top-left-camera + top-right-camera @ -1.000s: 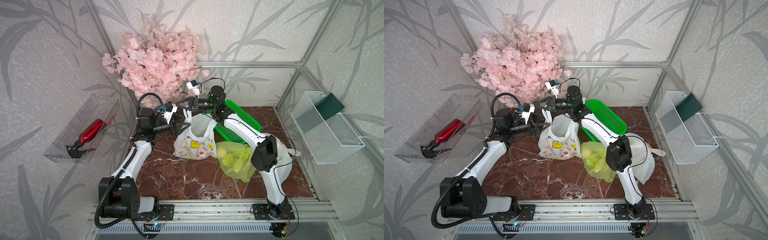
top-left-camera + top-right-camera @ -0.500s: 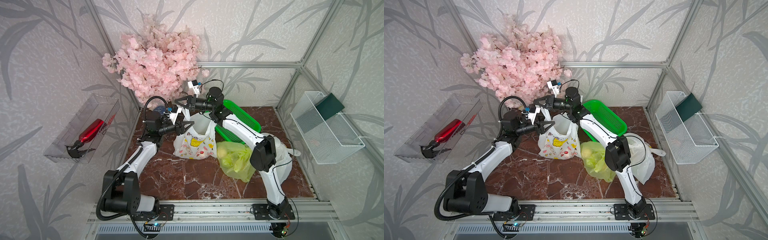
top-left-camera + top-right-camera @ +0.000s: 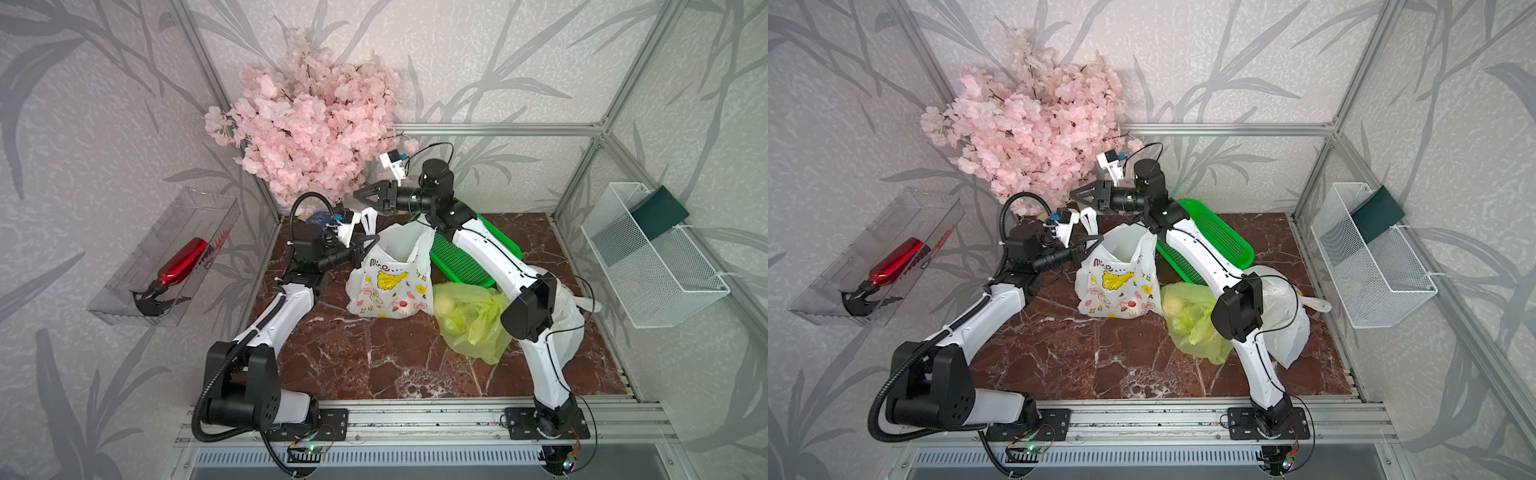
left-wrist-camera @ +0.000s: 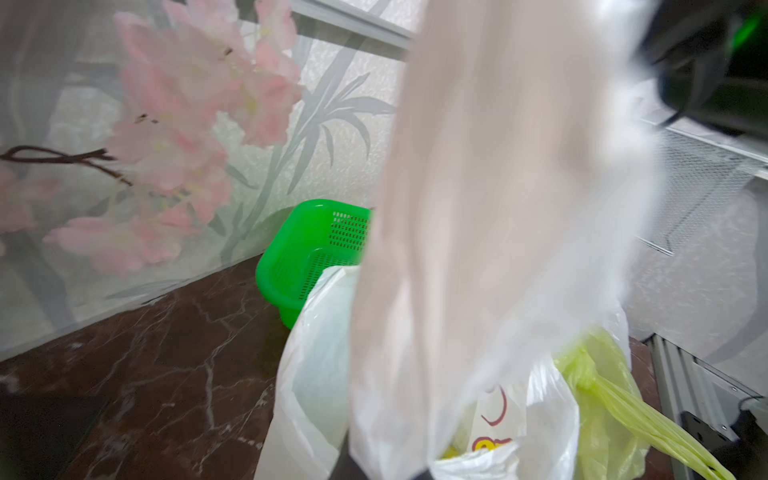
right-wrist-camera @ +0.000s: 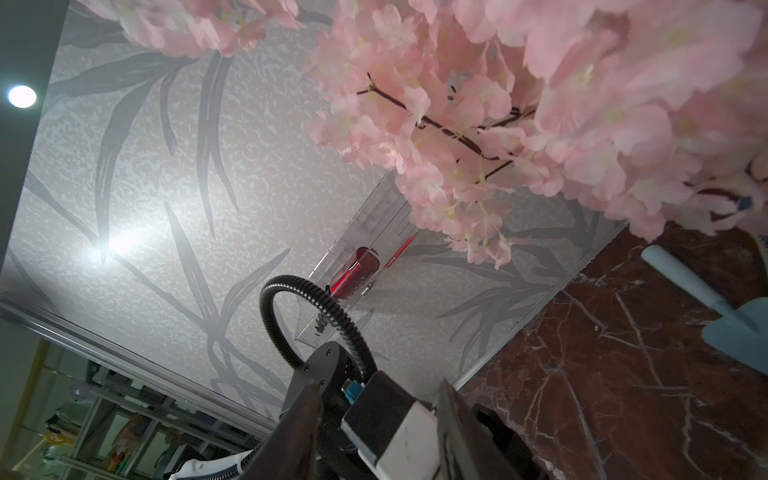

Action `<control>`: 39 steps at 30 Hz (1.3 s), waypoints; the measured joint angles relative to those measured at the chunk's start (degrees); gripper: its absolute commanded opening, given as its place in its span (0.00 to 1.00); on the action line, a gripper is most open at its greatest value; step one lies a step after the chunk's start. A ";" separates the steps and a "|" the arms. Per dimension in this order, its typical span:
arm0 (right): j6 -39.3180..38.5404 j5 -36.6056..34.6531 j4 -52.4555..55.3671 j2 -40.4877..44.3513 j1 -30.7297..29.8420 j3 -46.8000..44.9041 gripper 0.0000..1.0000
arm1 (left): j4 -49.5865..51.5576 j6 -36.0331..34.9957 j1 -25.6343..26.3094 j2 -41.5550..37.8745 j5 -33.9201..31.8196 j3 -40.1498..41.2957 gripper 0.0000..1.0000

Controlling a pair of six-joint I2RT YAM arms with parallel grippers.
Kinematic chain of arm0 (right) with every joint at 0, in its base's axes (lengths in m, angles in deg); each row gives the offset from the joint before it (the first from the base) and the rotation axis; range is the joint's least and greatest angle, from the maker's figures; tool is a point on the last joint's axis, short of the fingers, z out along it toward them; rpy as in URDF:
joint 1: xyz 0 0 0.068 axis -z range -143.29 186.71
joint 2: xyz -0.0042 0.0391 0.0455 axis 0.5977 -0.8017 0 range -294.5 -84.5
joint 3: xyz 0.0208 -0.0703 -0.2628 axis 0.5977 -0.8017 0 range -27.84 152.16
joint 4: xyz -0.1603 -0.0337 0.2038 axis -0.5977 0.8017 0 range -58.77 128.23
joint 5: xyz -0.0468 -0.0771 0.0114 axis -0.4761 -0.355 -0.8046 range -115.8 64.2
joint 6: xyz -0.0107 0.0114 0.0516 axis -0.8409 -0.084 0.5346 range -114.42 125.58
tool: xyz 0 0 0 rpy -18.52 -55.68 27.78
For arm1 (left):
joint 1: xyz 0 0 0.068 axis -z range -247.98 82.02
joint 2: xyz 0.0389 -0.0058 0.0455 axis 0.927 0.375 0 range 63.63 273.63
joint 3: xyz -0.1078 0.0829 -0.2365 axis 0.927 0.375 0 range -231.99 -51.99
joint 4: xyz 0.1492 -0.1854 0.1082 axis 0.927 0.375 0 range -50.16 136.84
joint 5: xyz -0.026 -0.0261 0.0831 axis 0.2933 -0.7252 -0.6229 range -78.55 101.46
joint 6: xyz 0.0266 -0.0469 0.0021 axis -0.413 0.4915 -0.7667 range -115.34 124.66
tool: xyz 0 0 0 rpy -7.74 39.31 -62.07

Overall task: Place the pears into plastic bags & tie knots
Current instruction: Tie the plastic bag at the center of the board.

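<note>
A white plastic bag (image 3: 390, 282) (image 3: 1119, 286) with cartoon prints stands open on the marble table. My left gripper (image 3: 373, 239) (image 3: 1096, 239) (image 4: 382, 473) is shut on its near handle (image 4: 478, 187), which drapes blurred across the left wrist view. Above the bag and close to the flowers, my right gripper (image 3: 360, 195) (image 3: 1077, 193) (image 5: 378, 409) is open and holds nothing. A pear (image 3: 446, 303) (image 3: 1173, 305) shows through the yellow-green bag (image 3: 473, 324) beside it. A third, white bag (image 3: 571, 320) lies behind the right arm. The yellow-green bag's neck is tied in a knot.
A green basket (image 3: 469, 253) (image 4: 316, 249) leans at the back. A pink blossom bunch (image 3: 316, 133) (image 5: 540, 104) crowds the back left corner, with a blue trowel (image 5: 727, 320) under it. A clear tray (image 3: 124, 286) with a red bottle hangs left, a wire basket (image 3: 648, 257) right.
My left gripper has moved in to the bag and shut on its handle. My right gripper has opened and let the handle go.
</note>
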 measured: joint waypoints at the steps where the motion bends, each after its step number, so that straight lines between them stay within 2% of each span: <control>1: -2.54 -0.13 2.47 0.68 0.50 1.09 0.54 | 1.31 0.22 -0.15 -0.81 -1.88 0.28 0.00; 4: -9.53 -1.20 8.90 3.85 1.51 0.92 0.56 | 5.18 0.50 -0.66 -2.23 -6.56 0.26 0.00; 7: -16.61 -3.21 14.29 9.31 2.21 -4.33 0.56 | 9.55 1.40 -1.77 -2.49 -10.23 -0.37 0.00; 12: -24.06 -7.34 15.76 24.30 3.76 -24.57 0.58 | 13.86 3.39 -5.11 -2.47 -12.81 -1.42 0.00; 16: -24.98 -8.76 11.30 36.79 9.64 -42.45 0.63 | 14.45 4.44 -5.86 -2.49 -13.07 -1.51 0.00; 19: -23.76 -8.96 4.79 42.03 14.21 -53.16 0.73 | 14.49 4.79 -5.86 -2.49 -12.48 -1.51 0.00; 22: -23.30 -8.90 -0.46 42.03 14.78 -59.17 0.83 | 14.58 4.92 -5.81 -2.49 -12.09 -1.53 0.00; 26: -23.08 -8.90 -5.92 38.88 13.18 -61.83 0.86 | 15.08 4.92 -5.81 -2.51 -11.91 -1.86 0.00; 34: -22.69 -9.18 -17.53 33.07 11.04 -61.96 0.86 | 16.50 4.90 -5.81 -4.28 -11.58 -1.90 0.00; 39: -23.67 -10.60 -21.00 27.52 11.06 -61.51 0.84 | 17.73 4.85 -5.84 -5.03 -11.61 -1.97 0.00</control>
